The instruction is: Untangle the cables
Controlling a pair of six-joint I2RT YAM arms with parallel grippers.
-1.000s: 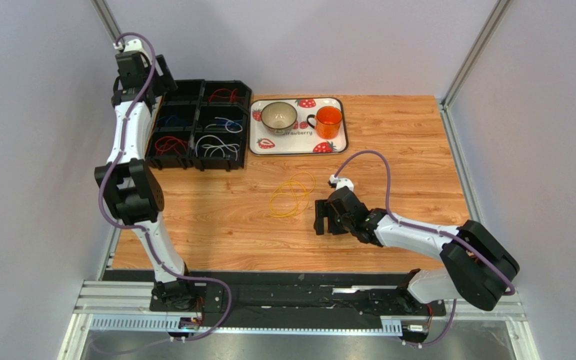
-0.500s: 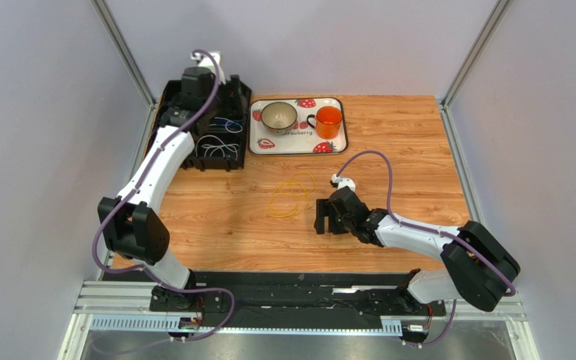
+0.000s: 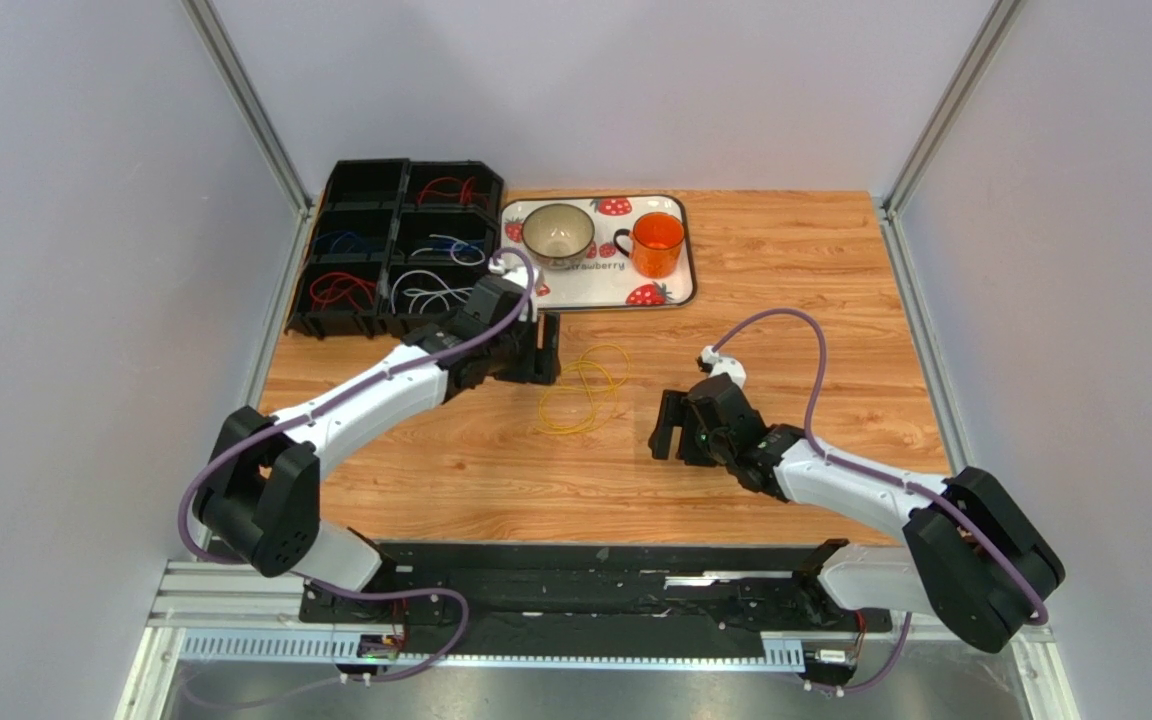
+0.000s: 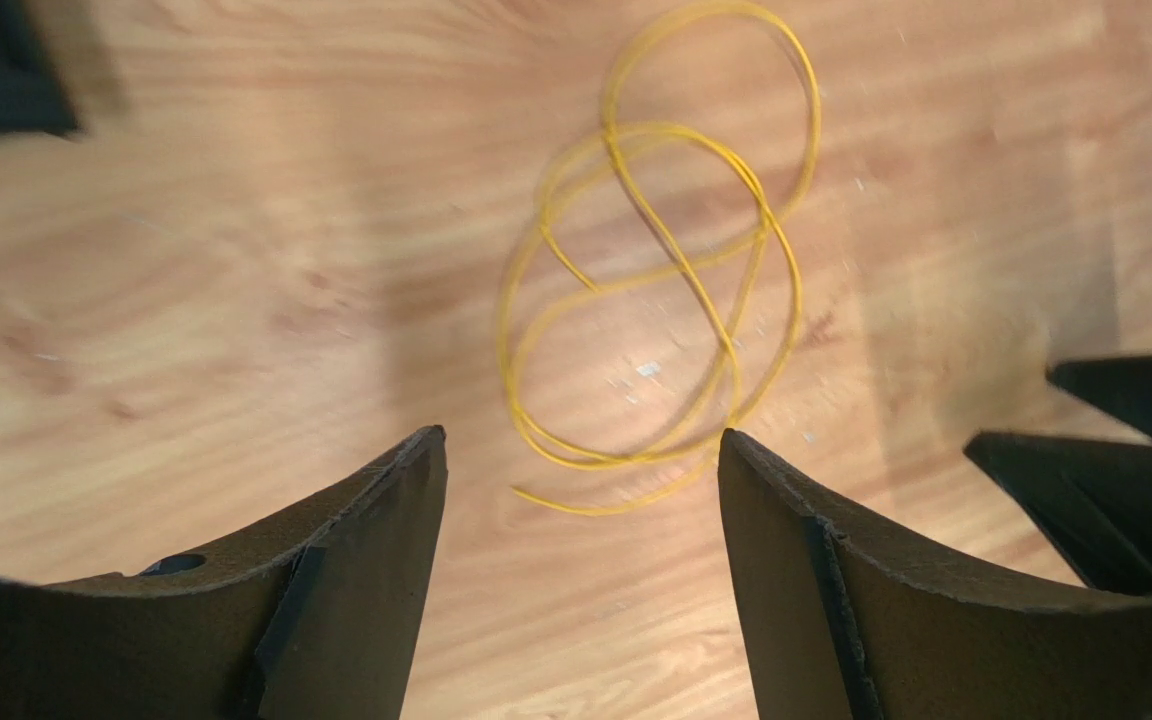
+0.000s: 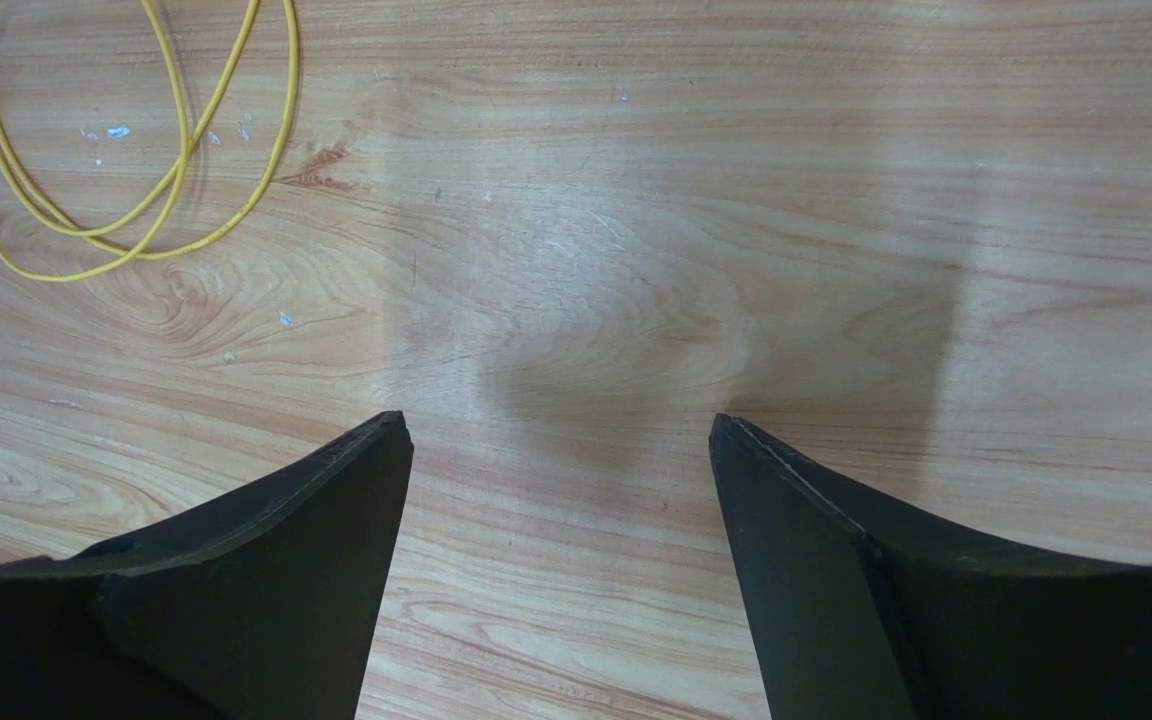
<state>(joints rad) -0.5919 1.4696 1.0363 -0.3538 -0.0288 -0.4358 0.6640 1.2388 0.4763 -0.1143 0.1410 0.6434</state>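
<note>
Yellow cables (image 3: 582, 393) lie tangled in overlapping loops on the wooden table; they also show in the left wrist view (image 4: 593, 461) and at the top left of the right wrist view (image 5: 94, 233). My left gripper (image 3: 545, 348) hovers just left of them, open, with the nearest loops right ahead of its jaws (image 4: 579, 435) and nothing between them. Well to the right of the loops, my right gripper (image 3: 669, 428) is open and empty over bare wood (image 5: 555, 420). More cables, white (image 3: 432, 293), red (image 3: 334, 288) and blue (image 3: 455, 248), lie in the black divided box (image 3: 394, 225).
The black box stands at the back left. Beside it, a strawberry-patterned tray (image 3: 597, 296) holds a bowl (image 3: 557, 230) and an orange mug (image 3: 657, 240). Metal posts and grey walls enclose the table.
My left arm has swung from the black box down to the middle of the table beside the yellow cables, its jaws narrowing a little. My right gripper has drawn back slightly to the right.
</note>
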